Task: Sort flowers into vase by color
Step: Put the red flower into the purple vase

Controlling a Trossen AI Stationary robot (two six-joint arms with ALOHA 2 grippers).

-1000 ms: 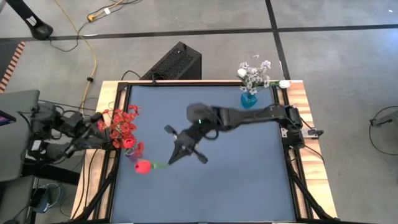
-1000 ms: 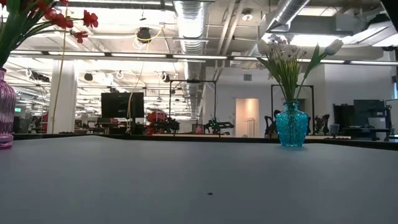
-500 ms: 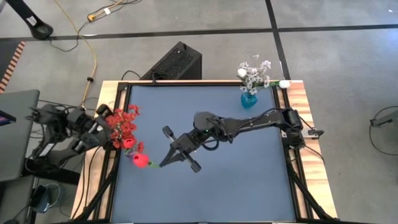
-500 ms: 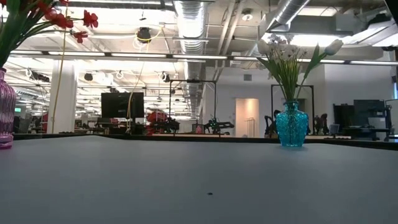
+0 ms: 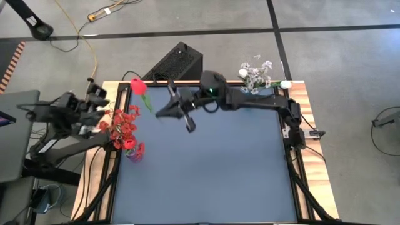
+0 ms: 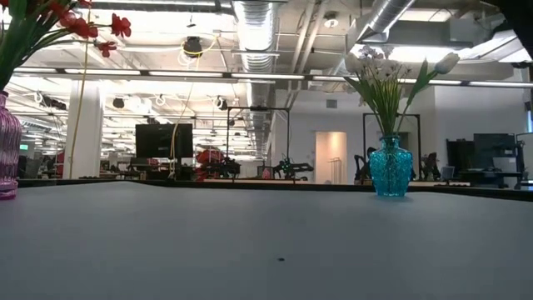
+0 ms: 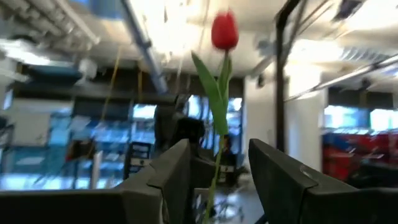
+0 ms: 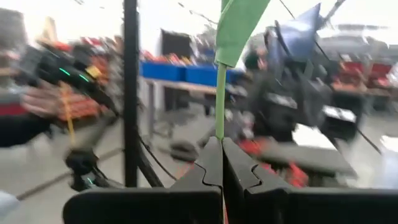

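My right gripper is raised over the table's far left part and shut on a red tulip, bud up. The tulip also shows in the left wrist view. My left gripper is open off the table's left edge. It faces the tulip and stands apart from it. A purple vase with red blossoms stands at the left edge. A blue vase with white flowers stands at the far right. It shows in the low view. My right gripper pinches the tulip's green stem, at its lower part, between the two fingertips. The fingers come from the table's right and lie across the stem. The tulip is lifted clear of the table and stands nearly upright, with leaf and bud above the fingers.
A black box lies just beyond the table's far edge, behind the right gripper. The blue table top lies between the two vases. Cables run along the floor at the far left.
My right gripper has risen with the red tulip and gone from beside the purple vase toward the table's far edge. The tulip has been lifted clear and turned bud up. My left gripper has moved toward the far edge and turned toward the tulip.
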